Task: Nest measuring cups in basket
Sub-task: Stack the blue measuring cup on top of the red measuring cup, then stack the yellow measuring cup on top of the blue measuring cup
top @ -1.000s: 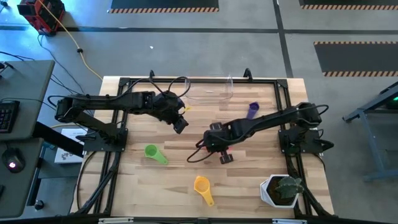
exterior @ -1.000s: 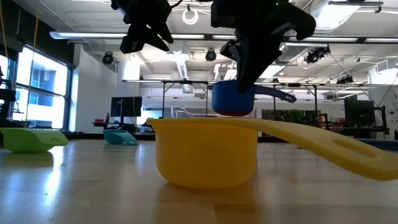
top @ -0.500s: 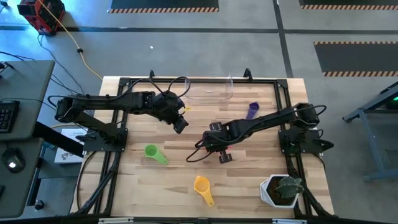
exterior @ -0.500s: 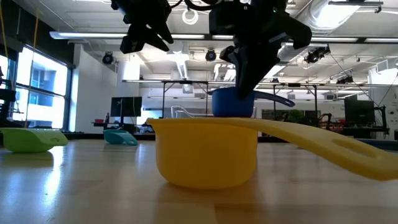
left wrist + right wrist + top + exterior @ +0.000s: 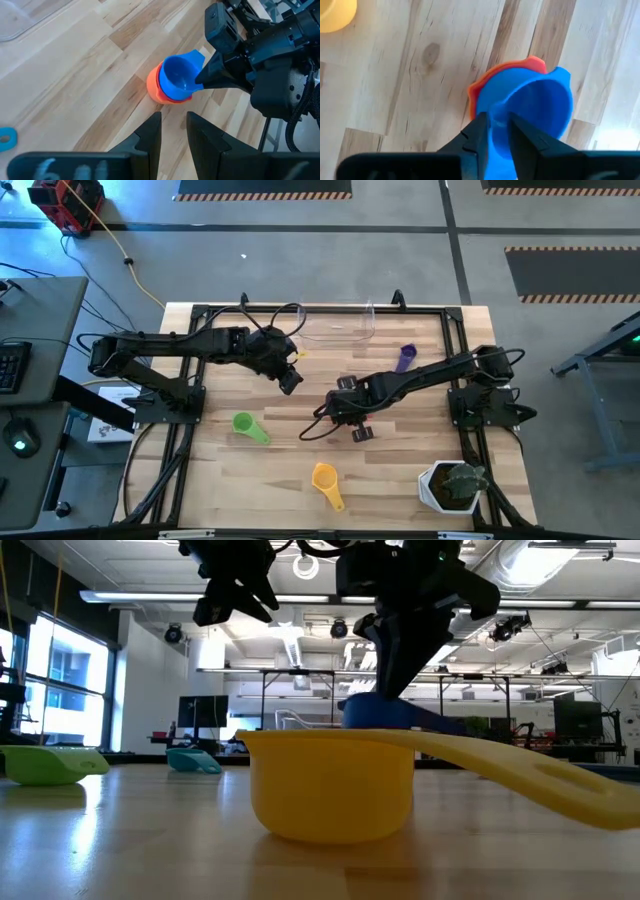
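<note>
From my station, starting at the table's [image 5: 400,480] left side, I see the green cup [image 5: 247,425] lying near the left rail with bare wood around it. The left gripper [image 5: 291,380] hangs above the middle-left area, its fingers [image 5: 150,137] parted a little and gripping nothing. Behind it, the clear basket [image 5: 335,326] sits against the far edge. At the centre, the right gripper [image 5: 492,125] stands over the blue cup [image 5: 178,76], which sits nested in the orange-red cup [image 5: 156,92] on the wood. Its two fingers straddle the blue cup's rim; I cannot tell whether they pinch it or have let go. The yellow cup [image 5: 326,481] lies near the front edge, free on all sides. The purple cup [image 5: 405,357] lies further right, and the potted plant [image 5: 452,485] occupies the front right corner.
</note>
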Controlling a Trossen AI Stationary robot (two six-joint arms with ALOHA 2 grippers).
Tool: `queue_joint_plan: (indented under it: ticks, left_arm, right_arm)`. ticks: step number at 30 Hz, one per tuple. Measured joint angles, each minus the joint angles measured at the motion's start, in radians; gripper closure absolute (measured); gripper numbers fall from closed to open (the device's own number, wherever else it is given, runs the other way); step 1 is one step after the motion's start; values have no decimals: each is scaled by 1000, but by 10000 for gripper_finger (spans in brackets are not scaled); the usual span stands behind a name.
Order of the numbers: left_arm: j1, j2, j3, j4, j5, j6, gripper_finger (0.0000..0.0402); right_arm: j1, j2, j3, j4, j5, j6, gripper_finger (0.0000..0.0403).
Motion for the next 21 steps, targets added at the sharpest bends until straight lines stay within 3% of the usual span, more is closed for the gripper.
queue_joint_plan:
  ticks: [9, 15, 21]
  left_arm:
    - [0, 0, 0, 0, 0, -25, 321]
    - [-6, 0, 0, 0, 0, -26, 321]
    - [-42, 0, 0, -1, 0, -25, 321]
  right_arm:
    - [0, 0, 0, 3, 2, 42, 315]
    - [0, 0, 0, 10, -7, 173, 313]
    - [21, 0, 8, 5, -97, 322, 313]
